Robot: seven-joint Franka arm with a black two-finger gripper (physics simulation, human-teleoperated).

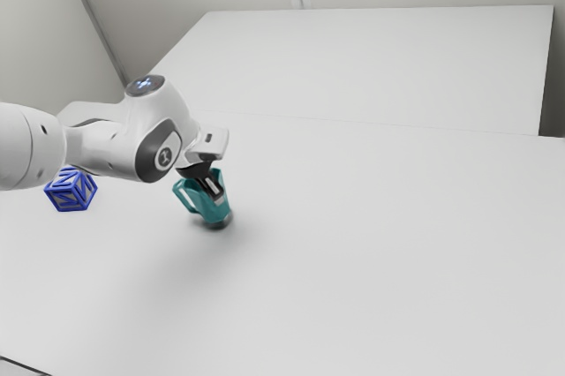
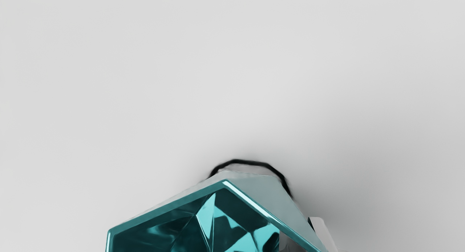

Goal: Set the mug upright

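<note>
My gripper (image 1: 212, 185) is at the mouth of the teal mug (image 1: 210, 206) in the exterior view, pointing down. It is shut on the mug's wall, one finger inside and one outside. The mug leans, its mouth up and toward the exterior view's left, its base low by the table, its handle on the exterior view's left. Whether the base touches the table I cannot tell. In the wrist view the faceted mug (image 2: 185, 228) shows its open mouth, and a grey finger (image 2: 322, 232) lies against its outer side. The gripper's other finger is partly hidden by the wall.
A blue and grey cube (image 1: 71, 190) sits on the white table (image 1: 380, 244), at the exterior view's left, beneath the arm and apart from the mug. Another pale surface (image 1: 371, 63) lies beyond the table. A dark-edged corner appears at the exterior view's lower left.
</note>
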